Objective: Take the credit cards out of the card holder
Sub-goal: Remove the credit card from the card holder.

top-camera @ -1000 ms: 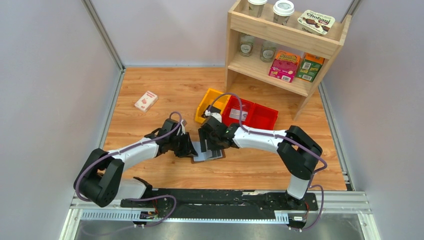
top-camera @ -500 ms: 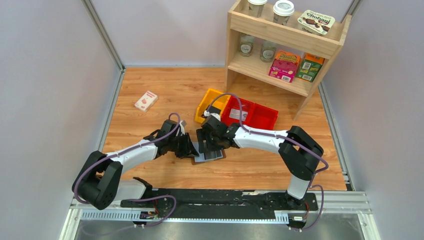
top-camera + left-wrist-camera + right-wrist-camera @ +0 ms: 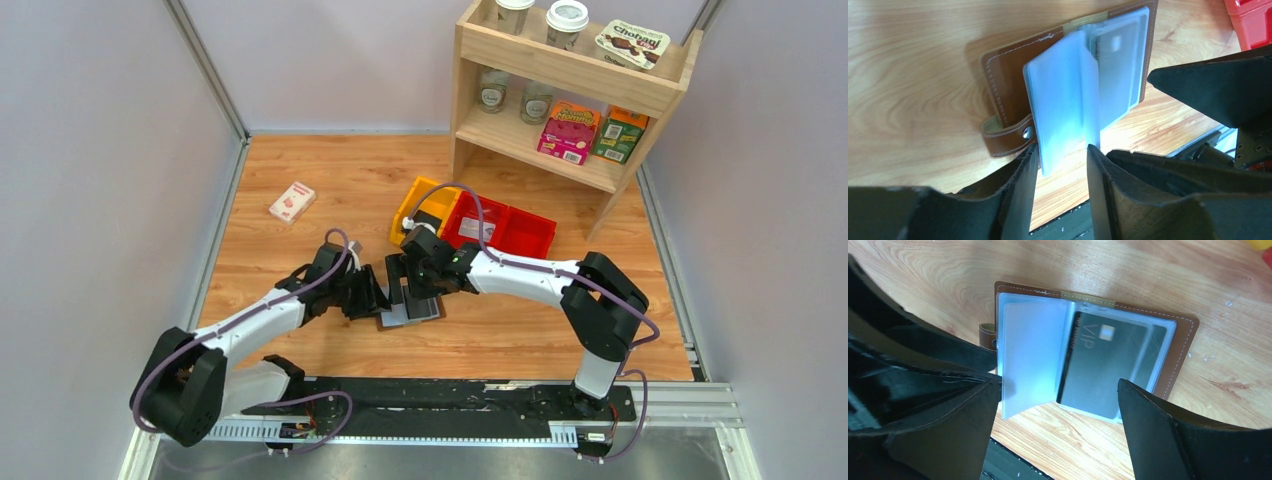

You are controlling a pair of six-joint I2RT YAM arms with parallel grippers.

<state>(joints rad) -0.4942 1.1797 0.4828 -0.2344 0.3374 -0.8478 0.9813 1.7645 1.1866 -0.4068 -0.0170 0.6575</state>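
The brown card holder [image 3: 410,311] lies open on the wooden table between both grippers. In the left wrist view its brown cover [image 3: 1008,80] and snap strap show, and a translucent blue-grey sleeve page [image 3: 1063,105] stands up with its edge between my fingertips. My left gripper [image 3: 1062,160] is open around that edge without pinching it. In the right wrist view a dark card marked VIP [image 3: 1108,365] sits in a sleeve of the holder [image 3: 1183,355]. My right gripper [image 3: 1058,405] is open wide just above the holder's near edge. From above, the left gripper [image 3: 375,300] and the right gripper [image 3: 412,288] nearly touch.
A yellow bin [image 3: 425,205] and red bins [image 3: 505,230] stand just behind the grippers. A wooden shelf [image 3: 570,95] with jars and boxes is at the back right. A white-and-red small box [image 3: 291,202] lies at the back left.
Both grippers and the card holder have shifted slightly to the left. The left arm has drawn back a little, its elbow bending further out to the left and front.
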